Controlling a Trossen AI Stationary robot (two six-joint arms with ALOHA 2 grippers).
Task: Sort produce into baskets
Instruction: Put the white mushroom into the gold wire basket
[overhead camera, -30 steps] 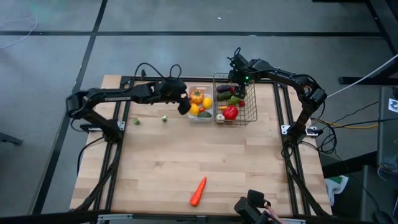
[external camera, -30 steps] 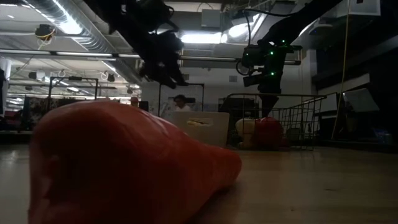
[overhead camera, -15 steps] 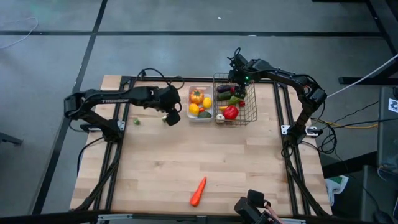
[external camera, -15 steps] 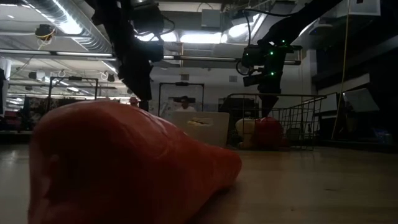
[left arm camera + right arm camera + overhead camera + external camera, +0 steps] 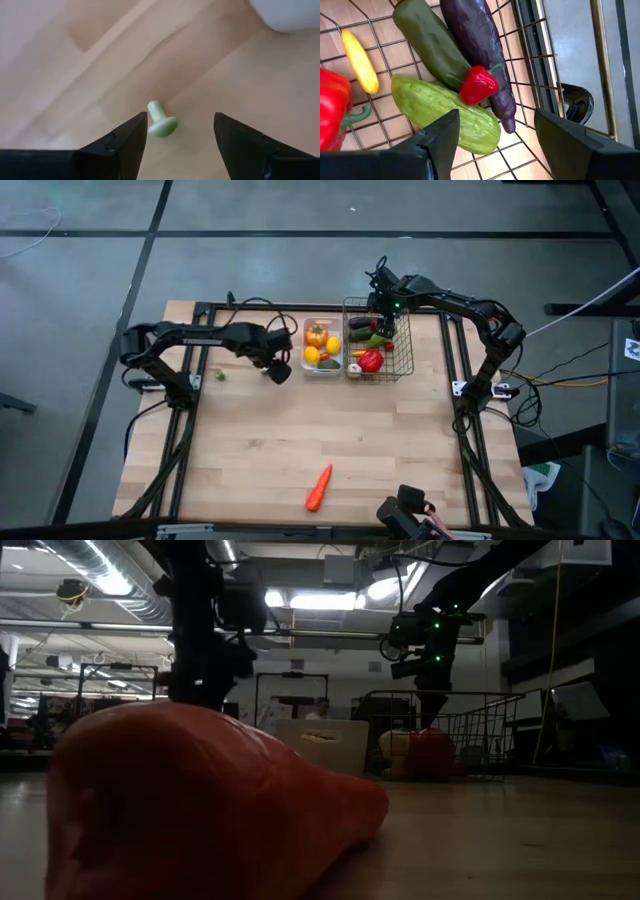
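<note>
A: Wooden table (image 5: pixel 300 440): left gripper (image 5: pixel 279 370) at 9 o'clock of white tray (image 5: pixel 322 367), fingers apart astride pale green mushroom (image 5: pixel 161 121), seen best by its wrist camera.

B: Right gripper (image 5: pixel 495 135) spread, empty, over wire-mesh basket (image 5: pixel 404 370); carrot (image 5: pixel 318 488) at 6 o'clock.

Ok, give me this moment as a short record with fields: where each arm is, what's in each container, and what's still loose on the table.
left gripper: open, low over a small pale green piece beside the white tray
right gripper: open, above the wire basket
tray contents: orange tomato, yellow lemons
basket contents: red pepper, eggplant, cucumbers, small red chilli
loose: carrot, small green piece
</note>
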